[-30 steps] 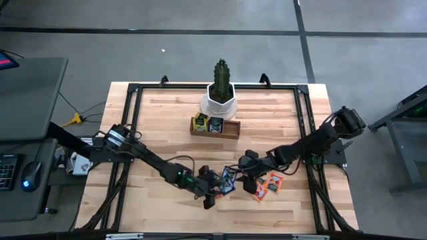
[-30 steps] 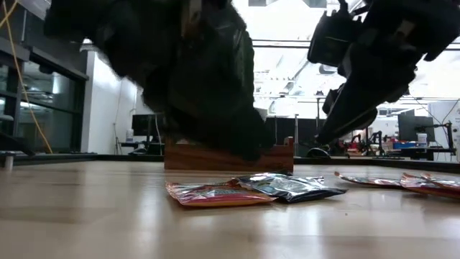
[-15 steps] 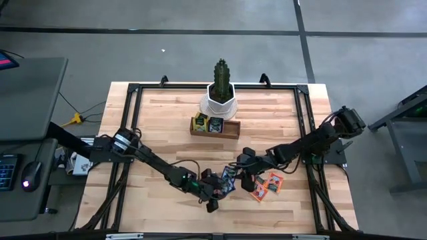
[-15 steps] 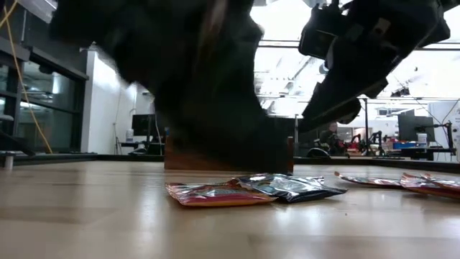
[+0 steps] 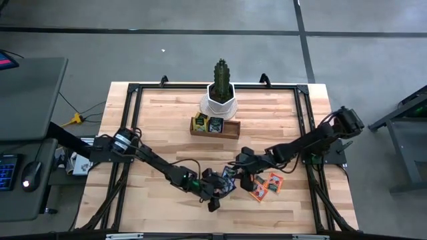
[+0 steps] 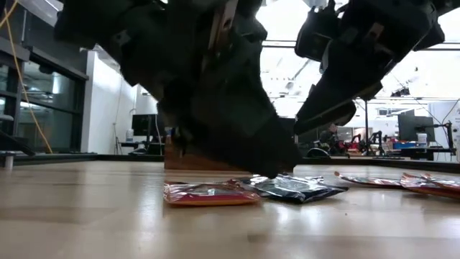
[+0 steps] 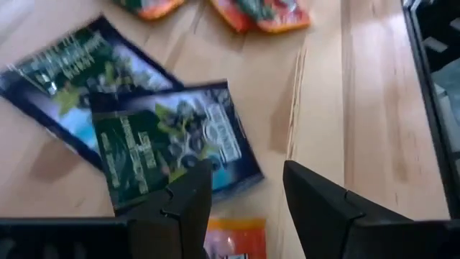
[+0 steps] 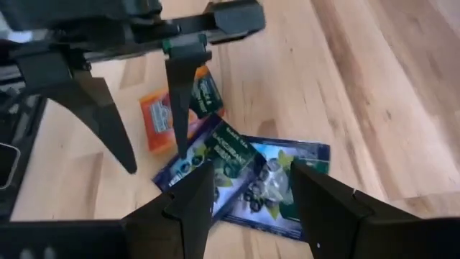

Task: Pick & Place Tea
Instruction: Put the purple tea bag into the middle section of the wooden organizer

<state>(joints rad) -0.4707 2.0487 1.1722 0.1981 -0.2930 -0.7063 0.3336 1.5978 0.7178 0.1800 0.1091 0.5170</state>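
Observation:
Two dark blue tea sachets (image 7: 169, 140) (image 7: 65, 79) lie overlapped flat on the wooden table, and an orange one (image 7: 233, 241) lies beside them. Further orange sachets (image 5: 267, 187) lie to their right. My left gripper (image 5: 215, 197) is open and slants down low over the near edge of the upper dark sachet, one finger over the sachet and one beside it. My right gripper (image 5: 241, 177) hangs open higher above the same dark sachets (image 8: 244, 169), touching nothing. The wooden tray (image 5: 230, 130) farther back holds a yellow-green and a dark sachet (image 5: 207, 124). My left gripper has its open fingertips (image 8: 180, 140) down at the level of the dark sachets, coming slanted from the table's left. I cannot tell whether a fingertip touches the upper sachet's edge (image 7: 208, 162) or the table. The sachets lie flat.
A cactus in a white pot (image 5: 220, 99) stands just behind the tray. A black frame (image 5: 303, 120) runs around the table top. The two grippers are close together over the sachets; bare wood lies to the left and near side.
My left gripper has sunk a little and edged toward the dark sachets, staying open. My right gripper has tipped slightly above them. The sachets lie as before.

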